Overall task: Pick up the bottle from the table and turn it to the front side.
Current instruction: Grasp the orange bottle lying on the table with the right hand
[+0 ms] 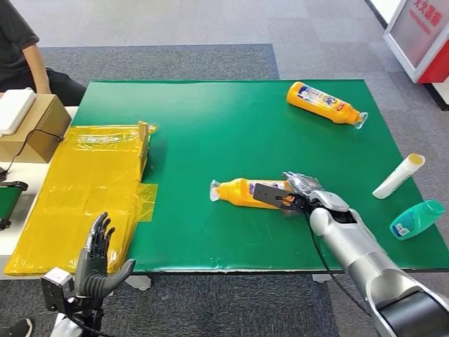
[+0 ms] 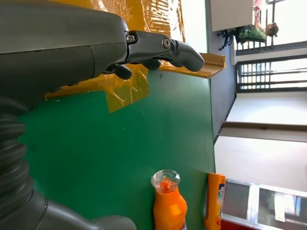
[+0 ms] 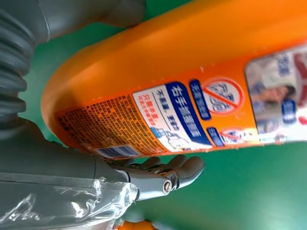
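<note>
An orange bottle (image 1: 240, 191) with a clear cap lies on its side near the front of the green table (image 1: 212, 119), cap pointing left. My right hand (image 1: 297, 191) grips its base end, thumb on one side and fingers (image 3: 170, 175) on the other. In the right wrist view the bottle (image 3: 181, 72) shows a label with small print and a barcode. My left hand (image 1: 98, 261) is held open at the table's front left edge, holding nothing. The left wrist view looks past the left hand (image 2: 54, 52) to the bottle's cap (image 2: 166, 181).
A second orange bottle (image 1: 324, 102) lies at the back right. A white tube (image 1: 398, 175) and a teal bottle (image 1: 417, 219) lie at the right edge. A yellow taped package (image 1: 85, 182) covers the left. A cardboard box (image 1: 37, 126) and a seated person (image 1: 21, 49) are at far left.
</note>
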